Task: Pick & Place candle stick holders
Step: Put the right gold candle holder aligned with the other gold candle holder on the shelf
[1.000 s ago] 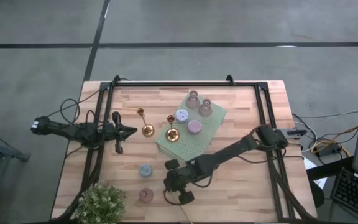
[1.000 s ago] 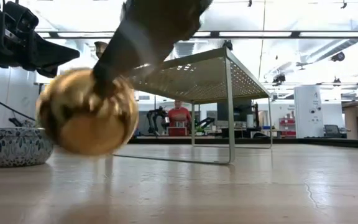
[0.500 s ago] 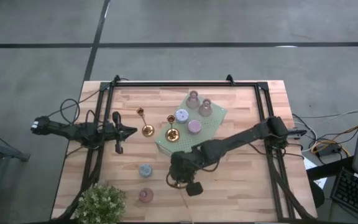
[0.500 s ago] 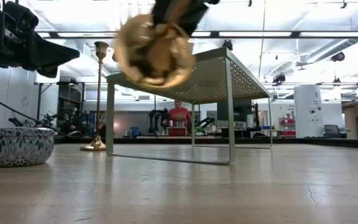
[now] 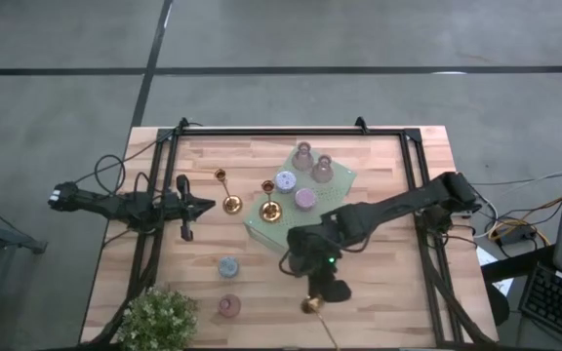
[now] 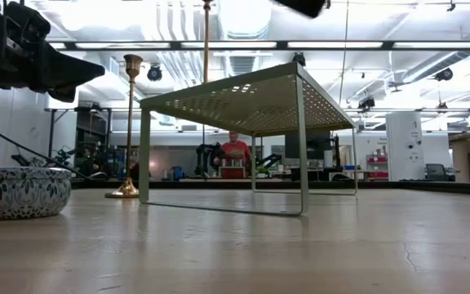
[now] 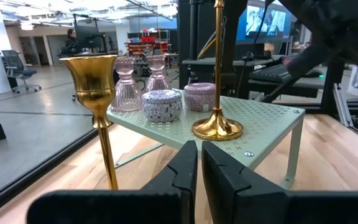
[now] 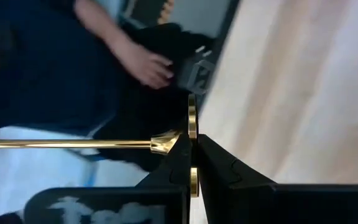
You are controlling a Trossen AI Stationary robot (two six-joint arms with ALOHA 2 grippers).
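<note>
My right gripper (image 5: 317, 298) is shut on a slim gold candlestick (image 5: 311, 305) above the table's near middle. Its thin stem (image 5: 328, 331) points toward the near edge. A second gold candlestick (image 5: 226, 198) stands on its base on the wood. A third one (image 5: 269, 209) stands on the pale-green dotted rack (image 5: 312, 220), beside two pink glass holders (image 5: 312, 162) and two squat round ones (image 5: 295, 190). A pale-blue holder (image 5: 227, 265) and a pink one (image 5: 229, 305) sit on the table. My left gripper (image 5: 206, 205) is shut and empty, left of the second candlestick (image 7: 98, 81). My right gripper pinches the rim of the candlestick's round flared base (image 8: 192, 127) between its two fingers (image 8: 178, 163). The base is seen edge-on, and the stem (image 8: 73, 144) sticks out sideways from the fingers. The candlestick is lifted clear of the table and lies roughly level.
A leafy green plant (image 5: 159, 317) stands at the near left corner. A black frame (image 5: 291, 132) runs along the far and side edges. A person's hand (image 8: 148, 65) shows beyond the near edge. Bare wood (image 5: 388, 292) lies to the near right.
My right gripper has risen and gone toward the table's right edge with the gold candlestick. The candlestick has been lifted from low over the table and has turned, so that its stem now points at the near edge. In the low view its base has left the picture's top.
</note>
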